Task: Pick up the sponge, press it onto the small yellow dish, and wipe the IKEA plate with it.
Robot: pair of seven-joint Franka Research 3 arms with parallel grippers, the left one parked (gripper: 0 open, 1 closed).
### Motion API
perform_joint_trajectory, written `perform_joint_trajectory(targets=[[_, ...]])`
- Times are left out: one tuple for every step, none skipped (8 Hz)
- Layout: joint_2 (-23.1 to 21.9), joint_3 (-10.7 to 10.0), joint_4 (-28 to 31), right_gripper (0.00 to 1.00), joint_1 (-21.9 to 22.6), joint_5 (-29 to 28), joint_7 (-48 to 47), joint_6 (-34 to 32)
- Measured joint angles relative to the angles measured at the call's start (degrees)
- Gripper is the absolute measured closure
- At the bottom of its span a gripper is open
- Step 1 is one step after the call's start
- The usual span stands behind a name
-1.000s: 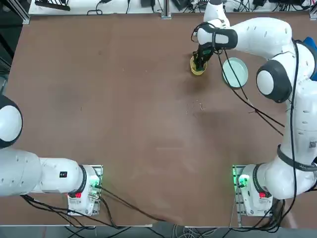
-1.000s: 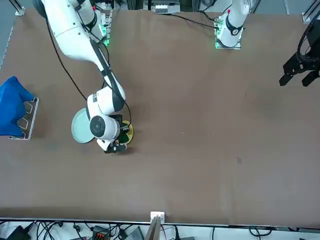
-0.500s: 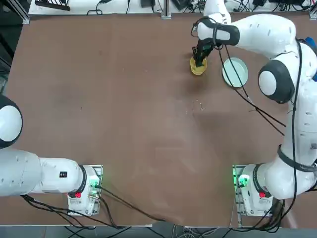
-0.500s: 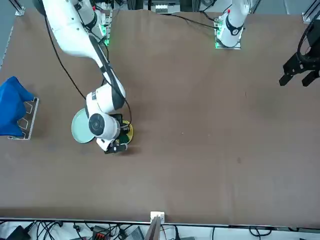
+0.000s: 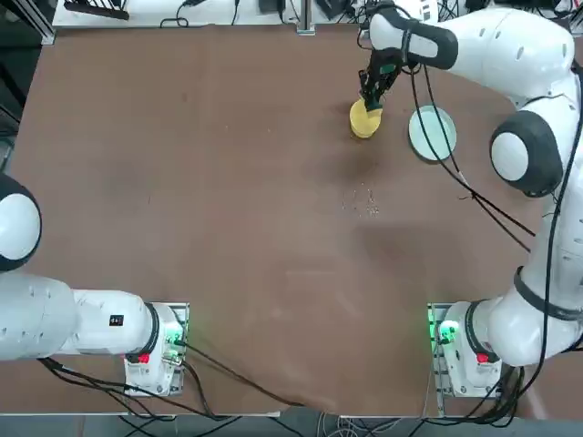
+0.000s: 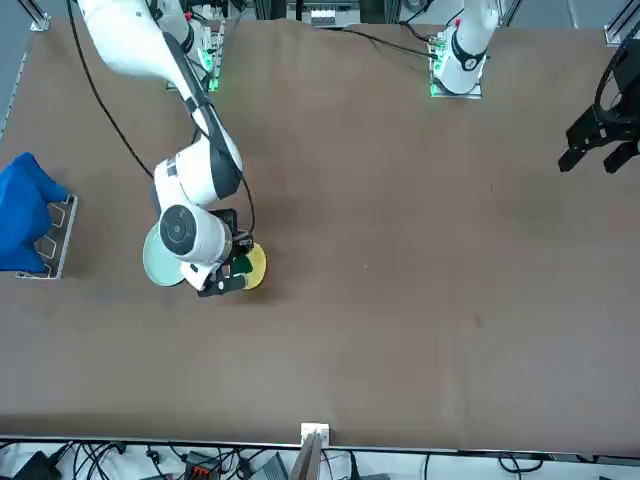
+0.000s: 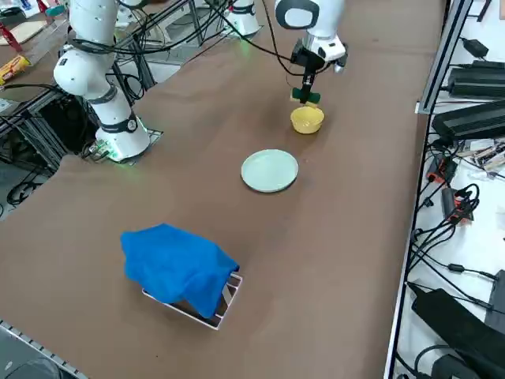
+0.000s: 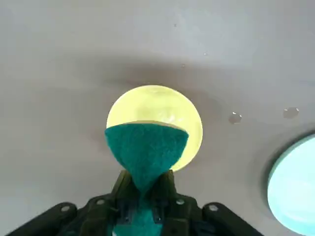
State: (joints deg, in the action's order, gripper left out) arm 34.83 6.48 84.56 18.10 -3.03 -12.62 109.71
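Right pincer hangs above the dish, clamped tight on the sponge; sponge is clear of the dish, lifted over it, pinched so its green face bulges toward the wrist camera. In the wrist view the dish sits right behind the sponge, partly covered by it, fingers pressed in on both sides of the sponge. Dish stands on the brown tabletop, near the far edge from the arm bases. Plate lies flat on the tabletop just beside the dish, not touching, on the dish's side toward the right arm's elbow; in the side view the plate is nearer the camera than the dish. From the front, pincer and wrist cover part of the dish and plate. Blue cloth draped over a small rack, well apart from the dish, past the plate.
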Motion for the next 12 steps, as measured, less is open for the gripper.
perform_joint_trajectory(targets=[[-0.15,0.0,0.01,0.8,0.0,0.0,0.0,-0.18],[-0.12,0.0,0.09,0.8,0.0,0.0,0.0,-0.18],[-0.12,0.0,0.18,0.8,0.0,0.0,0.0,-0.18],[-0.09,0.0,0.23,0.8,0.0,0.0,0.0,-0.18],[-0.06,0.0,0.28,0.8,0.0,0.0,0.0,-0.18],[-0.03,0.0,0.34,0.8,0.0,0.0,0.0,-0.19],[-0.03,0.0,0.46,0.8,0.01,0.0,0.0,-0.19],[0.0,0.01,0.57,0.81,0.02,0.0,0.0,-0.21],[0.07,0.04,0.77,0.81,0.03,0.0,0.0,-0.25],[0.19,0.07,1.04,0.9,0.04,0.0,0.0,-0.25],[0.3,0.09,1.16,0.9,0.07,0.0,0.02,-0.25],[0.31,0.09,1.23,0.9,0.03,0.0,0.06,-0.25]])
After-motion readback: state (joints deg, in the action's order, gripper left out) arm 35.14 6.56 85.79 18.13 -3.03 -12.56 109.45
